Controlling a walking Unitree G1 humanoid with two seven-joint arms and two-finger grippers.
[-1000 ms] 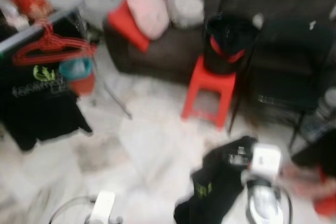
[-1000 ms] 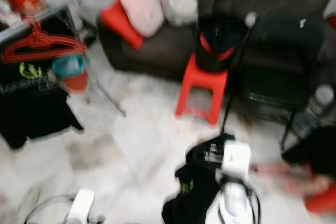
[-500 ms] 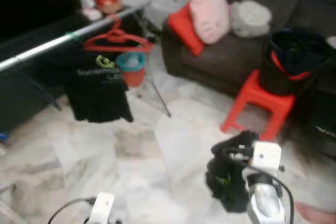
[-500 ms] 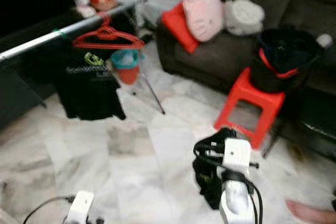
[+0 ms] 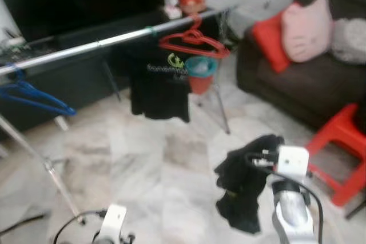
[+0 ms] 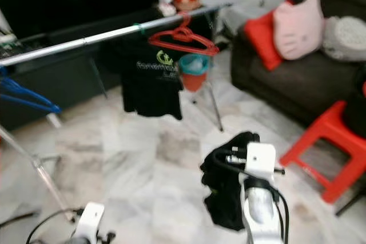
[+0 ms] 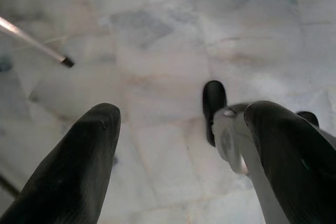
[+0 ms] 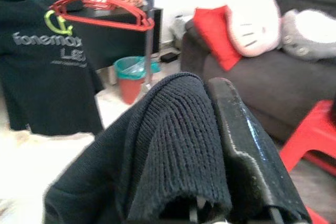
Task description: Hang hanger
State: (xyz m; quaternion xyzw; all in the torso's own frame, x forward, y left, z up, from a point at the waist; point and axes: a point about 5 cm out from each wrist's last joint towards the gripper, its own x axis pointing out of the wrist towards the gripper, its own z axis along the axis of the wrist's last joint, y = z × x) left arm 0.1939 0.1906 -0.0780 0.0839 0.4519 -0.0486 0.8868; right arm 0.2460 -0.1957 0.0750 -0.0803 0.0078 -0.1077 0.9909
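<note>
Hangers hang on the long silver rail (image 5: 108, 42) that runs across the room: a red hanger (image 5: 193, 42) near its far end, with a black T-shirt (image 5: 160, 84) printed in green and grey beside it, and blue hangers (image 5: 34, 96) well apart toward the near end. Beyond the rail's far end sits a dark sofa (image 5: 309, 92) carrying a red cushion (image 5: 267, 35) and a pink cat-faced pillow (image 5: 306, 27), soft and rounded; a red plastic stool (image 5: 343, 150) stands in front of it on the pale marble floor (image 5: 143, 164). A small teal-and-red bin (image 5: 200, 72) stands under the rail, just past the shirt. Low between robot and rail, the right gripper (image 8: 210, 145) has its glossy black fingers closed on a dark ribbed knit garment (image 5: 246, 184), which droops in folds from the raised arm. The left gripper (image 7: 181, 145) hangs well above the floor, its fingers spread wide and holding nothing.
</note>
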